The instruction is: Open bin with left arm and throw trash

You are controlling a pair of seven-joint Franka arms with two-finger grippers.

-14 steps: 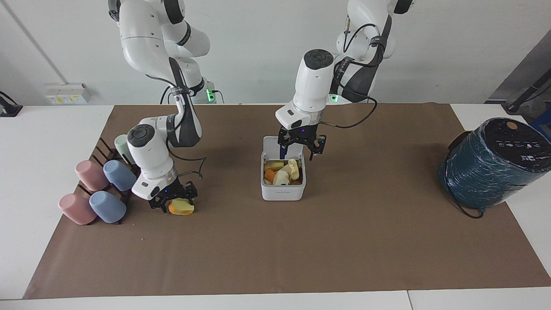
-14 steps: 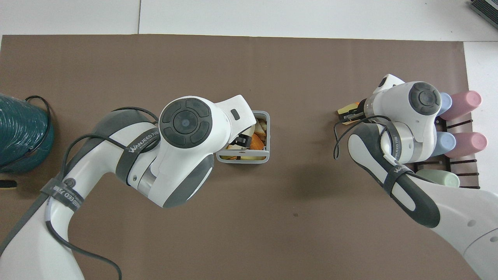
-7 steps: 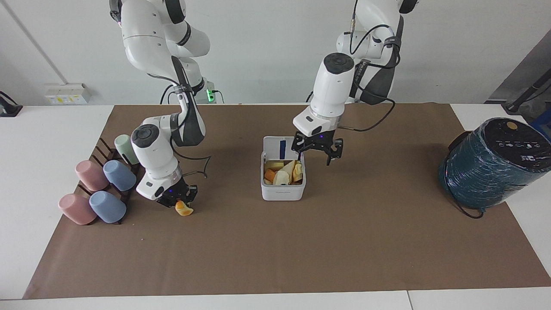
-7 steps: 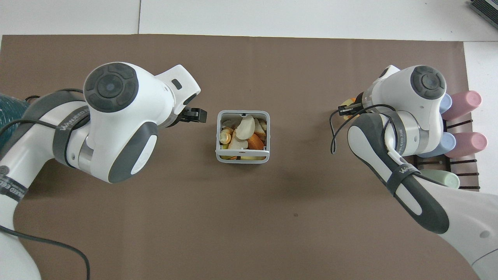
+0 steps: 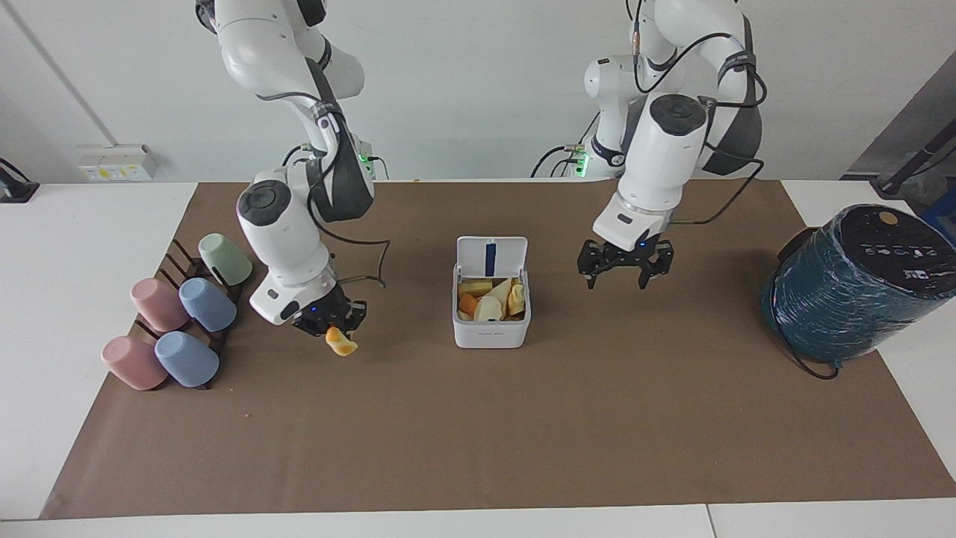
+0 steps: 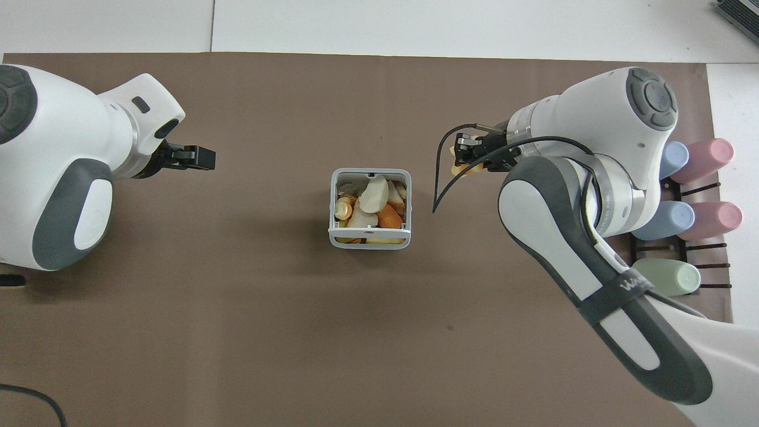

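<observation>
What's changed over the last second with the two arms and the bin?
The left gripper drew away from the bin toward the teal cylinder's end, now open over bare mat. The right gripper lifted the yellow-orange scrap off the mat toward the bin. Bin open, cups unmoved.

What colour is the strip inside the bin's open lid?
Blue, on the white lid of the bin; the facing view shows it best.
</observation>
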